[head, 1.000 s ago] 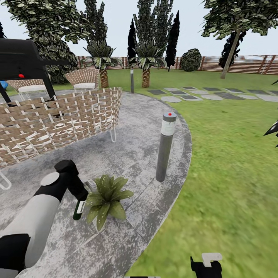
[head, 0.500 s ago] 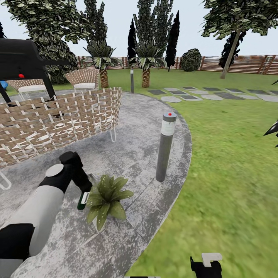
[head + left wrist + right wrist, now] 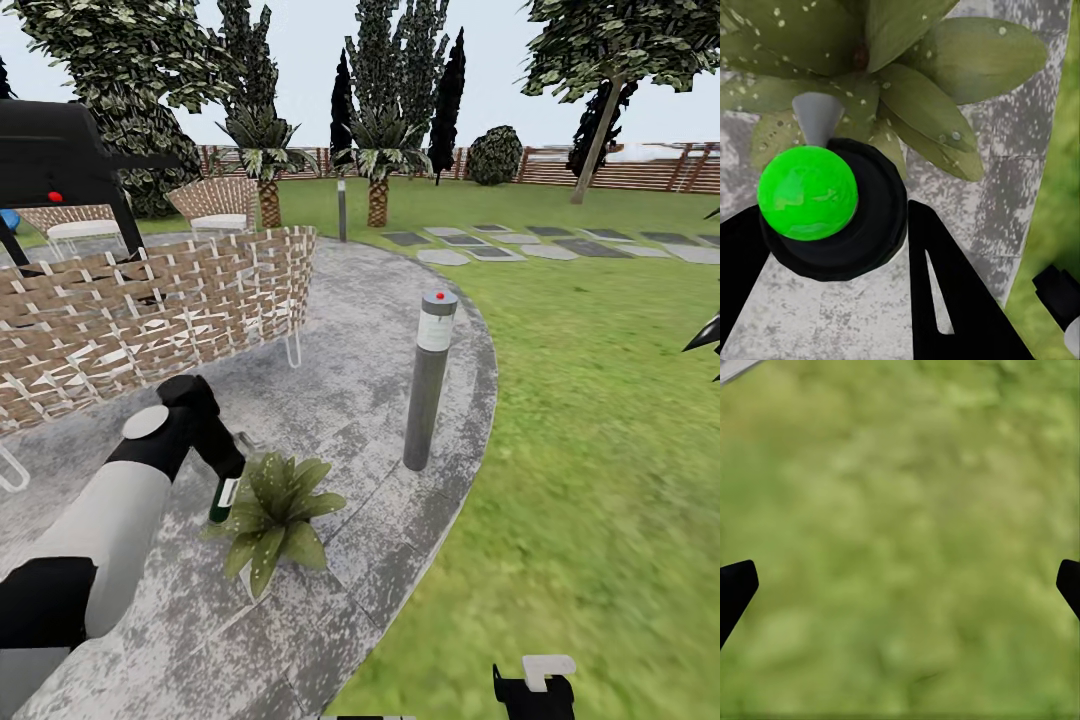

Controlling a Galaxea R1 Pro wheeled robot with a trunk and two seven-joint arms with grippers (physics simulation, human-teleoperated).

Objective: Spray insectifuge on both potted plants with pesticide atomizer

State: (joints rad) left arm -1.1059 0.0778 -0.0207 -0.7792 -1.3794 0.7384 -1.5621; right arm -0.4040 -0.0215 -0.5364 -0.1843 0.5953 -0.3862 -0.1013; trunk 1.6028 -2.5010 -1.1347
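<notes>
Pickup done: left end effector (image 3: 832, 247) clamped on atomizer (image 3: 808, 193), nozzle at plant (image 3: 275, 515). Right end effector (image 3: 900, 585) wide open, empty. One potted plant in view.

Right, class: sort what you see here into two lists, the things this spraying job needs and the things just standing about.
Belongs to the job:
- pesticide atomizer, held in the left end effector
- potted plant on the stone patio

Just standing about:
- grey bollard light
- wicker chair
- stepping slabs
- lawn
- wooden fence
- right end effector, open over grass
</notes>
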